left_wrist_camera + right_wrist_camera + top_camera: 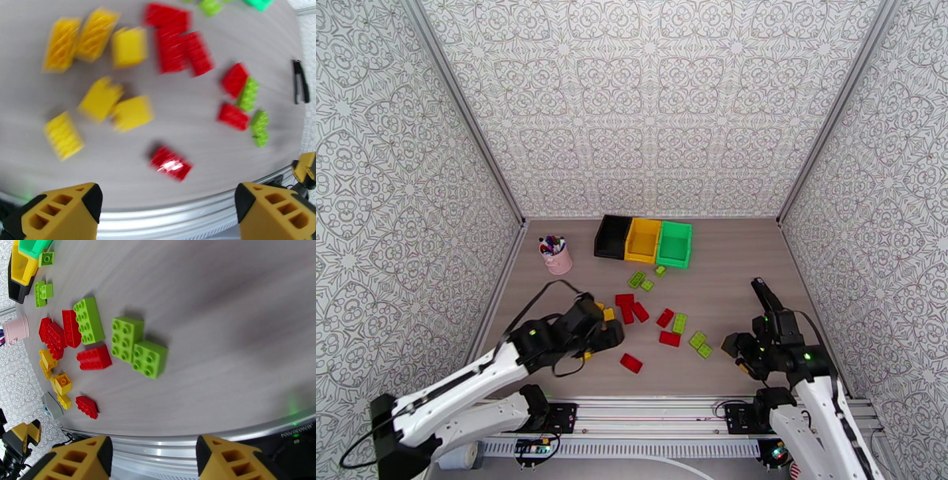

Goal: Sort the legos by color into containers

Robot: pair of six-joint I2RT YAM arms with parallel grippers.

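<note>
The containers stand in a row at the back: a black bin [613,237], a yellow bin [642,239] and a green bin [674,243]. Legos lie loose on the table in front of them. Red bricks [630,308] and green bricks [701,344] sit mid-table, and one red brick [170,162] lies nearest the front edge. Several yellow bricks [100,98] lie to the left, under my left arm. My left gripper [602,328] [168,205] hovers open above them, holding nothing. My right gripper [735,354] [154,457] is open and empty, just right of two green bricks [138,348].
A pink cup of pens [555,255] stands left of the bins. A metal rail [656,414] runs along the near table edge. Patterned walls close in the table on three sides. Bare tabletop [742,268] lies right of the bins.
</note>
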